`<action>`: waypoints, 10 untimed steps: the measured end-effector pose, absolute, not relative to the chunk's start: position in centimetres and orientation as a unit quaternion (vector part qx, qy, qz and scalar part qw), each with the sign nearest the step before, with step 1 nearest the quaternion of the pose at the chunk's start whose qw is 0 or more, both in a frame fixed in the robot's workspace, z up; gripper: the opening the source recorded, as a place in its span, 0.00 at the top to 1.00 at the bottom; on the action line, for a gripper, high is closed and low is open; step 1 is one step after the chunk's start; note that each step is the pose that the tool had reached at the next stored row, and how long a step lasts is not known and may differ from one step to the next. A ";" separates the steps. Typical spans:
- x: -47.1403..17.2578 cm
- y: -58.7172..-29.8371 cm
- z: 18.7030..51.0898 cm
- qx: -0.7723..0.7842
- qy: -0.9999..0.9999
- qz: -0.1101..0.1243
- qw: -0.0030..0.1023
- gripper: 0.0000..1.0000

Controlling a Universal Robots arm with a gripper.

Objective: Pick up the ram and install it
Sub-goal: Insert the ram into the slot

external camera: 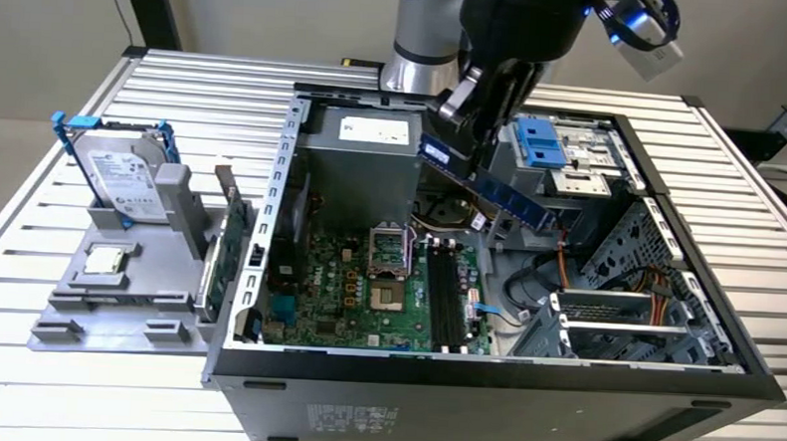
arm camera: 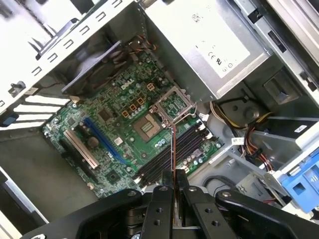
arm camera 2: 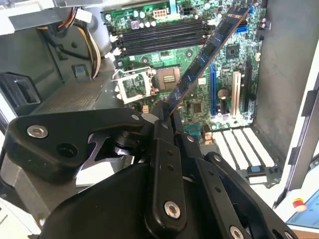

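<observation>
You are carrying the long, narrow blue-green circuit-board ram (external camera: 501, 191) above the open grey metal computer case (external camera: 493, 379). Judging by its tilt, you should be levelling it and lining its long edge up with the long black plastic slots (arm camera 2: 159, 37) on the green motherboard (arm camera: 114, 109). The black fingered gripper (arm camera 2: 165, 114) is clamping it partway along. The rest is jutting out beyond the fingertips, apart from the slots.

One ram (external camera: 501, 190), one motherboard (external camera: 343, 298) (four slots (arm camera 2: 159, 37)).
</observation>
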State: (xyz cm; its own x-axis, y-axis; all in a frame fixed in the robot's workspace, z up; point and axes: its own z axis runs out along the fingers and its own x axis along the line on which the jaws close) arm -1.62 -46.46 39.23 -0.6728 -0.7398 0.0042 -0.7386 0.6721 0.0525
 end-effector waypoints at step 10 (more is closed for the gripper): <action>-1.6 -46.5 39.2 0.365 -0.931 -0.024 0.013 1.00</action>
